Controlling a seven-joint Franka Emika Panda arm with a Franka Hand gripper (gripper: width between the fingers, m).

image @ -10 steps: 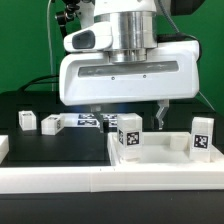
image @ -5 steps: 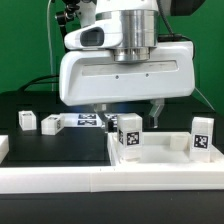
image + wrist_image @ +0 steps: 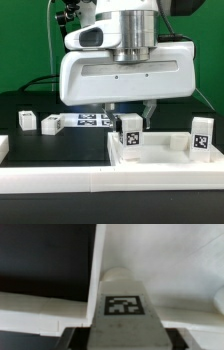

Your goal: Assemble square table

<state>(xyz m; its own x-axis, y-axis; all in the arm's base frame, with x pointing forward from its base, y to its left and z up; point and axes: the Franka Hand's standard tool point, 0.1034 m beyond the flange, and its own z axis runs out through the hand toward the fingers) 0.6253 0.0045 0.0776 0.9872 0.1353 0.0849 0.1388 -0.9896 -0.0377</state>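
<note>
The white square tabletop [image 3: 160, 160] lies at the exterior view's lower right, with its raised rim. Two tagged white legs stand on it: one [image 3: 128, 136] near its left corner and one [image 3: 203, 137] at its right. My gripper [image 3: 128, 111] hangs over the left leg with a finger on each side. In the wrist view that leg [image 3: 124, 305] fills the gap between my jaws [image 3: 125, 339], both dark fingers against its sides. The tabletop [image 3: 180, 263] shows beneath it. Two more legs [image 3: 27, 121] [image 3: 52, 124] lie loose at the left.
The marker board [image 3: 90, 121] lies on the black table behind the gripper. A long white border rail [image 3: 60, 178] runs along the front. The gripper's wide white body hides part of the far edge of the table.
The two fingers have drawn inward from wide apart to close against the left standing leg. The gripper body has barely moved.
</note>
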